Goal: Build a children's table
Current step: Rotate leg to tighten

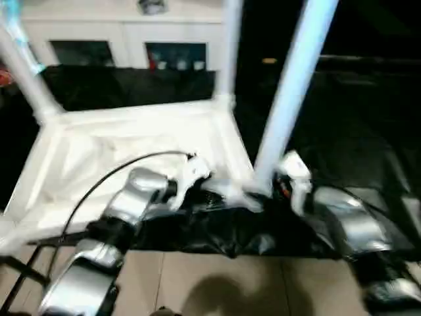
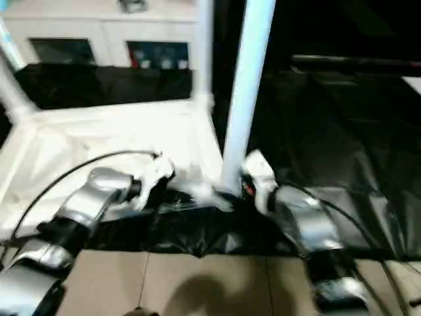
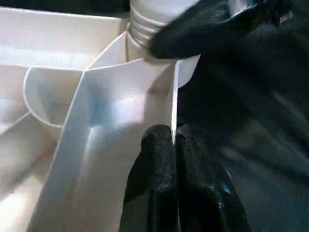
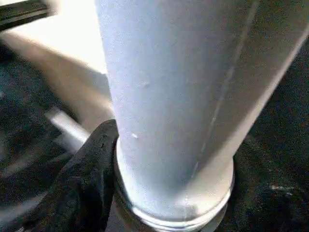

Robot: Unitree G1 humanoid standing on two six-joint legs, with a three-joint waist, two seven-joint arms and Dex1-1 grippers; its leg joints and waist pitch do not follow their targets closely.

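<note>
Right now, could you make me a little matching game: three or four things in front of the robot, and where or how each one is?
Things:
1. left gripper
2. right gripper
3. table leg
4. white cabinet

States:
a. behind the upturned table top
b. around the leg's base
c. shut on the table top's rim
d. upright at the near corner socket

Pairs: 1-c, 2-b, 3-d, 4-a

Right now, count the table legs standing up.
3: one leg at the far left corner, one at the far right corner, one at the near right corner. Others may be hidden.
</note>
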